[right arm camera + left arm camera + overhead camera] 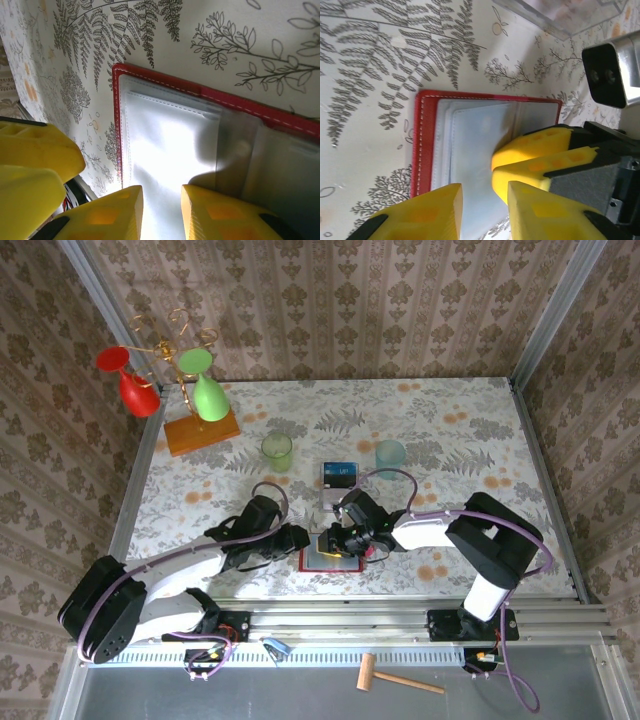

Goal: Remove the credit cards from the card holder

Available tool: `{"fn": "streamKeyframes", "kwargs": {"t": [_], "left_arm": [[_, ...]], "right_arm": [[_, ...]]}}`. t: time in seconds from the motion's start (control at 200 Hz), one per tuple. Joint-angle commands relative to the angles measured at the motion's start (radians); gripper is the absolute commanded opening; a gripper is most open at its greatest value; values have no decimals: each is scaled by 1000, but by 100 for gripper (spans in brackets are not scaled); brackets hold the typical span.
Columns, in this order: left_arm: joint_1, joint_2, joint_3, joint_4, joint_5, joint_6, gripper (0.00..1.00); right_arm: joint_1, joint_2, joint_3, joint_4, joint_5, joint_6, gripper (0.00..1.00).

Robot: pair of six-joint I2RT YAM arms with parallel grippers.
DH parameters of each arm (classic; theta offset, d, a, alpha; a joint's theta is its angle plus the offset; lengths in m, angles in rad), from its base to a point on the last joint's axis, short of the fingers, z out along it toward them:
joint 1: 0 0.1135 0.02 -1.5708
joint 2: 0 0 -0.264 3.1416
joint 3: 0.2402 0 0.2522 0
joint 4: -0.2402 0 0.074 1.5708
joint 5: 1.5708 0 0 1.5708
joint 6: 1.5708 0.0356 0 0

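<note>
The card holder (318, 562) lies open on the table near the front edge, red with pale clear pockets (470, 145) (165, 145). Glare hides whether a card sits inside them. A dark blue credit card (339, 475) lies in a clear plastic box behind it. My left gripper (305, 538) (484, 194) hovers over the pockets, its jaws a little apart with nothing between them. From the other side my right gripper (336, 540) (161, 194) meets it, jaws narrowly apart over the same pocket. Its yellow fingers (535, 145) rest on the clear plastic.
A green cup (277, 451) and a teal cup (391, 453) stand behind the blue card. At the back left an orange wooden base (202, 432) carries a wire rack with a red and a green glass. A wooden mallet (400, 677) lies below the front rail.
</note>
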Motion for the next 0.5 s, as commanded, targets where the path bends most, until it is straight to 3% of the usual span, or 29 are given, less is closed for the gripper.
{"fn": "streamKeyframes", "kwargs": {"t": [0.0,0.495], "left_arm": [[-17,5,-10,17,23,-27,32],[-51,39,-11,-8,26,-49,36]], "right_arm": [[-7,20,-39,-19,20,19,28],[-17,24,-52,-14,15,21,28]]}}
